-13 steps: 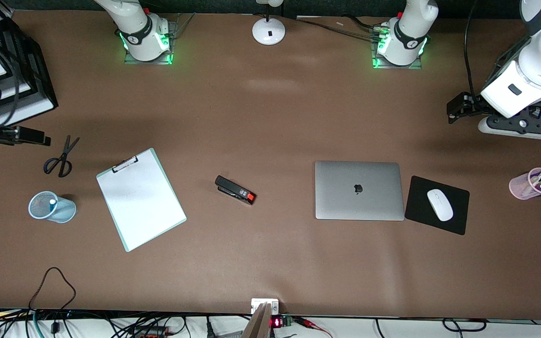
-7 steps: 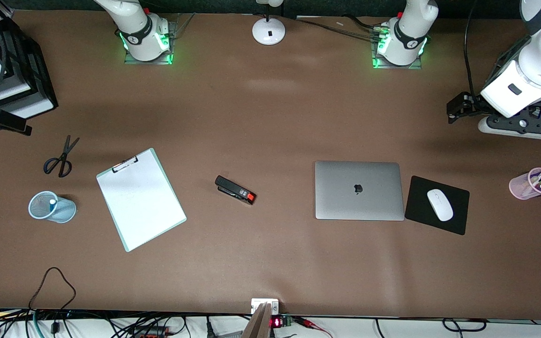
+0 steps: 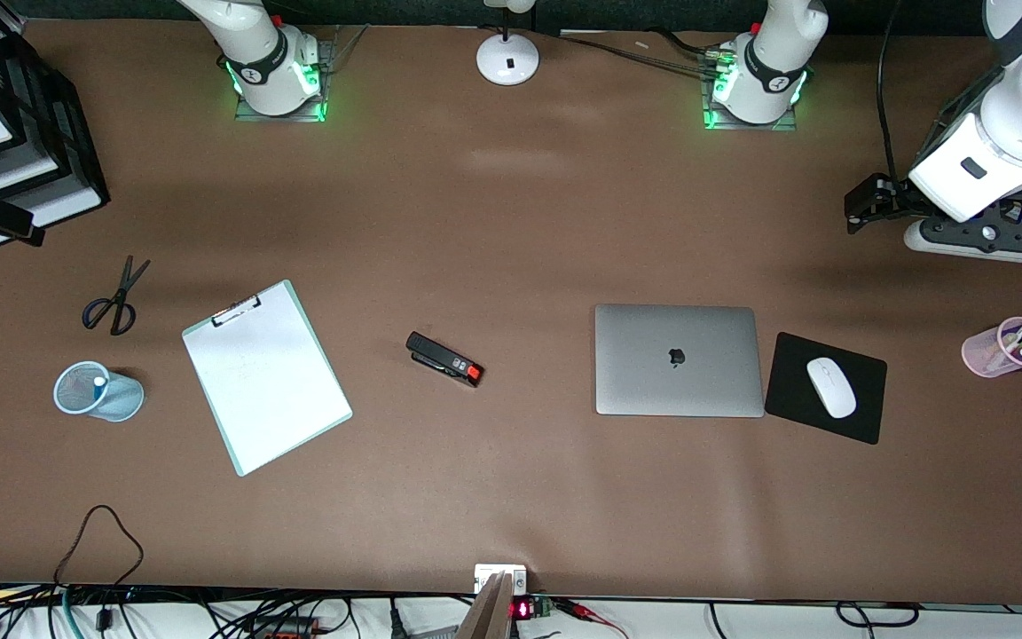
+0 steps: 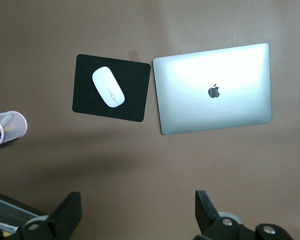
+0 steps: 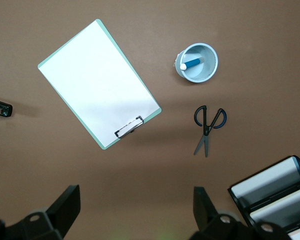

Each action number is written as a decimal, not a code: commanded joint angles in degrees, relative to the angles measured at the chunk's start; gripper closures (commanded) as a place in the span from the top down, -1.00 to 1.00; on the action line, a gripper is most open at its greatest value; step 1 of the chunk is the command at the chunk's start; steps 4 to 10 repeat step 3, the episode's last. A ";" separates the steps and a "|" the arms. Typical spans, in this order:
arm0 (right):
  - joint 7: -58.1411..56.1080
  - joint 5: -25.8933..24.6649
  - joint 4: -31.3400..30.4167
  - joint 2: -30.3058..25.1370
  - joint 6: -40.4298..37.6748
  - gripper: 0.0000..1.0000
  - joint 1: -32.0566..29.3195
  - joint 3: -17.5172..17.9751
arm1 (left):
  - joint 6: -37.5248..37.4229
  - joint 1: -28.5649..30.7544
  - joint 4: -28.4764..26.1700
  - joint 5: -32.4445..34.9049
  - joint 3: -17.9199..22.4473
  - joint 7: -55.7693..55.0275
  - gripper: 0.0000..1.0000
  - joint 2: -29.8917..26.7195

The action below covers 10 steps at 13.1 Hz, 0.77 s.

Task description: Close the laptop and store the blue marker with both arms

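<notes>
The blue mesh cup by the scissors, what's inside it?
The blue marker leans inside the cup, its white end at the rim. Its lower end and the cup's bottom beneath it are covered.

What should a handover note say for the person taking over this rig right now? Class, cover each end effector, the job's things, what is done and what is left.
Left end effector: open, holding nothing, raised over the table at the left arm's end.
Right end effector: open, holding nothing, raised at the right arm's end near the black trays.
Laptop: lid shut, flat beside the mouse pad.
Blue marker: standing in the blue mesh cup, near the scissors and clipboard.
Done: laptop closed, marker stored.
Left: nothing visible; the left arm is still, the right arm is still drawing back.
</notes>
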 commanded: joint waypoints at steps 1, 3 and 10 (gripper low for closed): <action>-0.89 -0.04 -2.33 -2.60 0.37 1.00 -0.29 0.63 | -1.08 -0.32 1.13 -0.73 0.35 1.25 1.00 0.11; -0.89 0.04 -2.33 -2.61 0.02 1.00 -0.37 0.72 | -1.08 -0.32 1.13 -0.73 0.35 1.25 1.00 0.11; -0.89 0.04 -2.33 -2.61 0.02 1.00 -0.37 0.72 | -1.08 -0.32 1.13 -0.73 0.35 1.25 1.00 0.11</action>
